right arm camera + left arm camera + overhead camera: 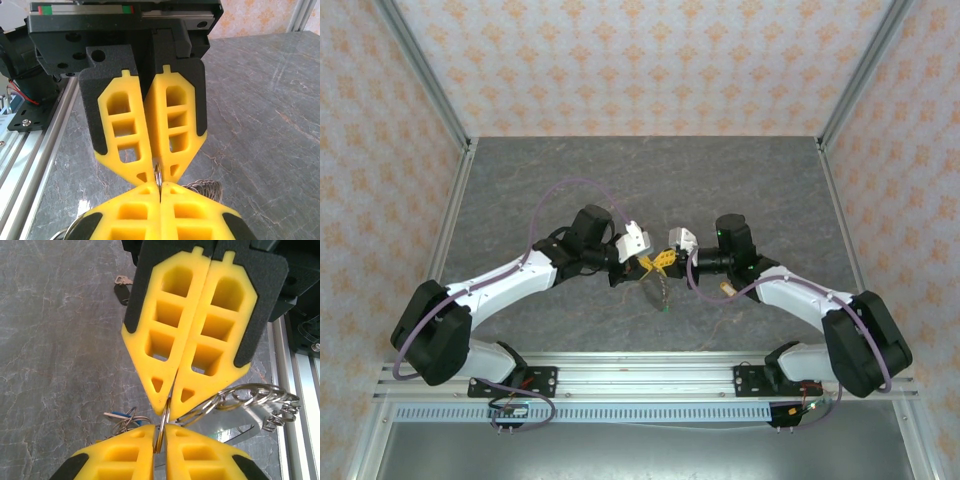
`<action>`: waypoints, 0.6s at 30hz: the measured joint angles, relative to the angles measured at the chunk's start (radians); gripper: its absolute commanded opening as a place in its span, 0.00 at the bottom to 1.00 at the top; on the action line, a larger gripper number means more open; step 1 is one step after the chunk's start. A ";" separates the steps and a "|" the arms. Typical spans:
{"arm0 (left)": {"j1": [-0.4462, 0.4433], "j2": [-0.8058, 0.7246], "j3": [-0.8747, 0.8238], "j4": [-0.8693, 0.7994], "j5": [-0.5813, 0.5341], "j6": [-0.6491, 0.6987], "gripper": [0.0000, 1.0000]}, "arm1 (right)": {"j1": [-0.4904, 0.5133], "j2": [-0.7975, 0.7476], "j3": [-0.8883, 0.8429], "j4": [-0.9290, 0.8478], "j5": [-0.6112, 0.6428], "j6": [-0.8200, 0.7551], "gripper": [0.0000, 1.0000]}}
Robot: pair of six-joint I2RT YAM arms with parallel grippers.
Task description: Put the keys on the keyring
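Both grippers meet tip to tip above the middle of the table. My left gripper (647, 264) (164, 437) is shut on the keyring (165, 420), a thin metal ring standing edge-on between its yellow fingers. My right gripper (666, 258) (160, 189) is shut on the same keyring (158, 175) from the opposite side. A chain of small metal links (260, 397) (205, 189) trails from the ring. A blue-headed key (120, 416) with thin rings hangs beside my left fingers. The bunch of keys (662, 292) dangles below the grippers, a green bit at its lower end.
A dark-headed key (121, 290) lies loose on the grey marbled table (570, 190). A small brass-coloured piece (725, 286) sits by the right arm. The aluminium rail (650, 375) runs along the near edge, and frame posts stand at the sides.
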 measured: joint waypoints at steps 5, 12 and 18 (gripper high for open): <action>0.001 0.000 0.000 -0.001 0.004 0.004 0.03 | -0.003 0.006 0.000 0.002 -0.005 0.000 0.00; 0.002 0.000 0.000 -0.004 0.015 0.004 0.15 | -0.005 0.014 0.000 0.007 -0.022 0.004 0.00; 0.002 0.000 0.001 -0.004 0.021 0.005 0.09 | -0.005 0.021 0.000 0.007 -0.034 0.016 0.00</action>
